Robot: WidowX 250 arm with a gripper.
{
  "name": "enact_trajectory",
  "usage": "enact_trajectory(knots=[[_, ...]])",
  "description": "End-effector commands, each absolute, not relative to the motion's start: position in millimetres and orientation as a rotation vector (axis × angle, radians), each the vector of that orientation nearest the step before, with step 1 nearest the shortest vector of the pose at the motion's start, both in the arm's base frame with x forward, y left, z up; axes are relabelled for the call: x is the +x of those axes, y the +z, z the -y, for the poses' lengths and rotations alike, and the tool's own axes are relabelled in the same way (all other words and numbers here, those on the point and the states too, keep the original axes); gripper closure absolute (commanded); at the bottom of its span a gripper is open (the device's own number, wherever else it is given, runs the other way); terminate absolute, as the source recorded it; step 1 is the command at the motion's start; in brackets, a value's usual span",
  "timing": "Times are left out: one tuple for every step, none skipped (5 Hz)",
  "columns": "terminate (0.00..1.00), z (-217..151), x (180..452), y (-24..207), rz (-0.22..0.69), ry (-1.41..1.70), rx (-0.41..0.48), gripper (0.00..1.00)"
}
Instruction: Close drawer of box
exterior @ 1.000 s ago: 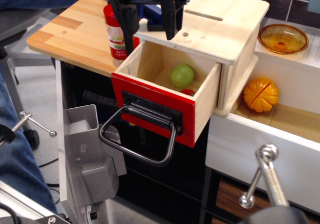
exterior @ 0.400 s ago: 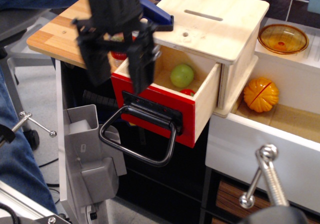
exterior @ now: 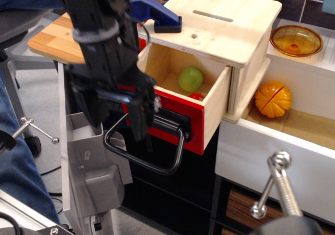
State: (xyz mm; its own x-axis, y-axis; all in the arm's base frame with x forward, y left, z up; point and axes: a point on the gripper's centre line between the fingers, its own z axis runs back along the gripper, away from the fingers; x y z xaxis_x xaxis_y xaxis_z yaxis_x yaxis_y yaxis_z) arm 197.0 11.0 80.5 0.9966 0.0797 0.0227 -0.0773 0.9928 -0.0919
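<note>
Spread empty, claw (exterior: 116, 121) is held before the drawer (exterior: 178, 121), pulled out past the bench (exterior: 57, 36) edge, for pushing it into the box (exterior: 230, 31).

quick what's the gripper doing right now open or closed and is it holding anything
Gripper: open and holding nothing, fingers spread in front of the red drawer, just above its black loop handle.

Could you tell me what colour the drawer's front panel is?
Bright red, shown in the observation.image view.

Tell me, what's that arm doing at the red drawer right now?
Gripper down in front of drawer, jaws open, gripping nothing. Drawer out of box, green ball inside. Nothing blocking the slide-in.
</note>
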Motion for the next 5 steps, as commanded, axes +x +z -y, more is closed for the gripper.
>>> enact_trajectory(knots=[[0.00, -11, 226, 78, 0.102, 0.053, -0.038, 0.00], [0.00, -13, 247, 77, 0.106, 0.020, -0.019, 0.00], [0.00, -17, 265, 80, 0.112, 0.011, -0.024, 0.00], [0.00, -20, 280, 83, 0.132, 0.022, -0.007, 0.00], [0.00, -21, 291, 87, 0.126, 0.027, 0.004, 0.00]])
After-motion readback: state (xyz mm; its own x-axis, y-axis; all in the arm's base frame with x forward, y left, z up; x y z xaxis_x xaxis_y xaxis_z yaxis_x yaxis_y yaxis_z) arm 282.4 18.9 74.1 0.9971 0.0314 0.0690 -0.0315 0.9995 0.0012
